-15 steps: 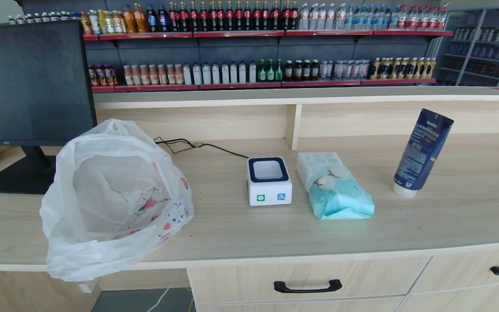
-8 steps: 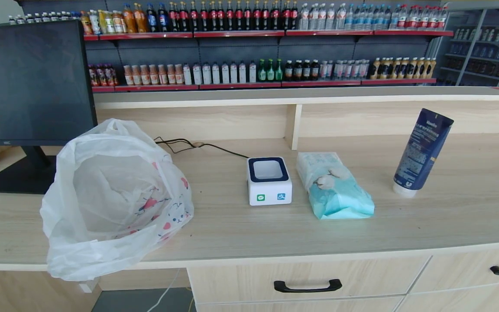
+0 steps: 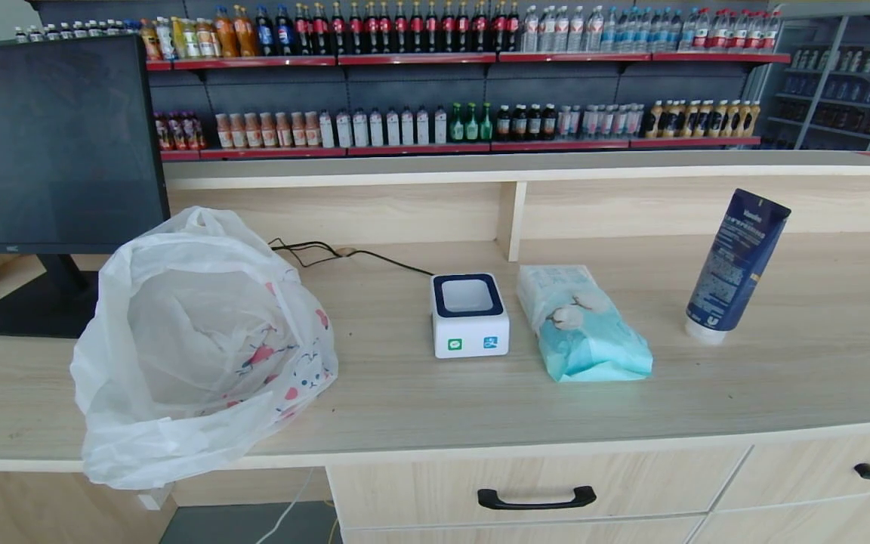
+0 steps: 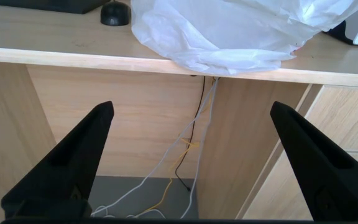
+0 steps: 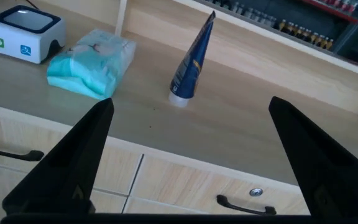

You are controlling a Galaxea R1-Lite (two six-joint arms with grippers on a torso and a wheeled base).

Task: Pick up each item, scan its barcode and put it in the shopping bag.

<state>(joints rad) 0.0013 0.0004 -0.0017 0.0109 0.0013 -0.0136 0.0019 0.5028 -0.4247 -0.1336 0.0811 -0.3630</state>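
Jaws on both arms gape; blue tube (image 3: 737,261) bears white print.

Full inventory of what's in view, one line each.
shopping bag: 1, translucent white, counter left, overhanging front edge
scanner: 1, white, dark-blue top, counter centre
tissue pack: 1, teal-white, right of scanner
tube: 1, dark blue, standing cap-down, far right
monitor: 1, black, far left
cable: 1, black, behind scanner
drawer handles: 2, black, under counter
bottles: many, mixed, back shelves
left gripper: 1, black, open, below counter level, near bag
right gripper: 1, black, open, facing tube
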